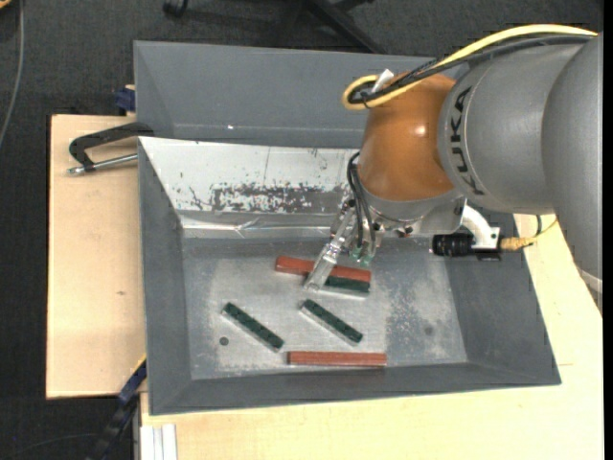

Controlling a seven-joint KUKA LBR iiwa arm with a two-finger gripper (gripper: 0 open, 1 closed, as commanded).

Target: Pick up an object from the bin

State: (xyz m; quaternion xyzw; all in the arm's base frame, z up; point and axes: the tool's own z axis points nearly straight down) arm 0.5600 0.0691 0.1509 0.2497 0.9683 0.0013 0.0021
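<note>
The end effector (335, 264) hangs directly over the red-brown bar (290, 266) mid-bin, whose long axis runs left to right. I cannot tell whether it is open or closed.

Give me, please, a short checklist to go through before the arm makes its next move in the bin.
1. End effector above a thing: ok, it is over the red bar in the middle of the bin's floor.
2. That bar free of neighbours: not ok, a green bar lies right against its near side.
3. Other things out of the way: ok, the left green bar, the middle green bar and the front red bar lie apart, nearer the front.
4. Room to the back wall: ok, a strip of bare floor lies between.
5. Bar gripped: cannot tell.
</note>
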